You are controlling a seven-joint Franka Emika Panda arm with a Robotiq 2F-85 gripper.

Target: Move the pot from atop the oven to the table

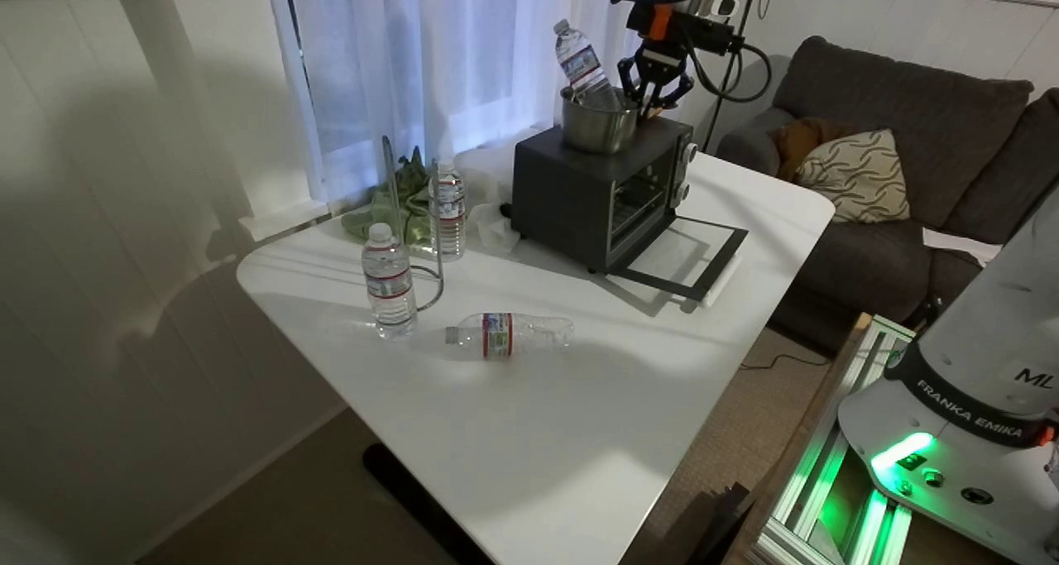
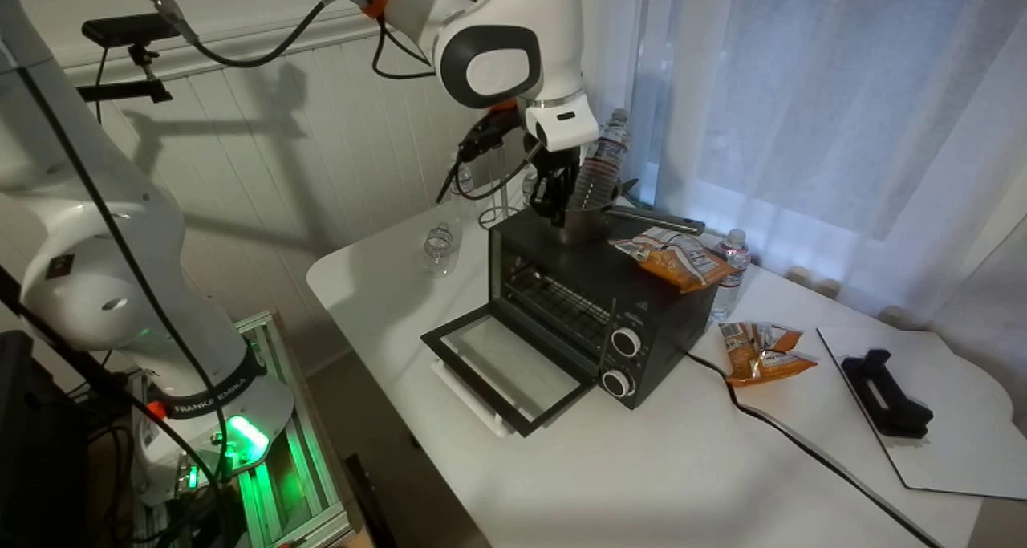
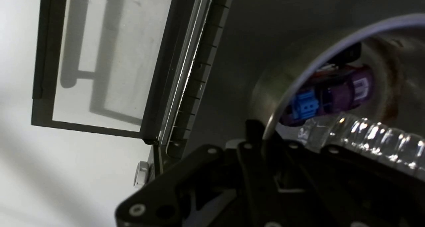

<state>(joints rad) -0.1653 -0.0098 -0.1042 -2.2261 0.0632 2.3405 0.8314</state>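
Observation:
The silvery metal pot (image 1: pixel 597 131) stands on top of the dark oven (image 1: pixel 558 201) in both exterior views. Its handle (image 2: pixel 658 221) points toward the curtain side. A clear water bottle (image 1: pixel 583 64) leans inside the pot, and a purple and blue item (image 3: pixel 335 95) lies at its bottom. My gripper (image 1: pixel 646 110) points down at the pot's edge. In the wrist view its dark fingers (image 3: pixel 262 130) close on the pot's rim (image 3: pixel 320 58), one inside and one outside. The fingertips are dark and partly hidden. The white table (image 1: pixel 529 441) lies under the oven.
The oven's glass door (image 2: pixel 509 371) hangs open. An orange snack bag (image 2: pixel 678 257) lies on the oven, another (image 2: pixel 762 354) on the table. Upright bottles (image 1: pixel 389 284), a lying bottle (image 1: pixel 509 335) and a metal stand (image 1: pixel 438 226) are on the table. A cable (image 2: pixel 802 440) crosses it.

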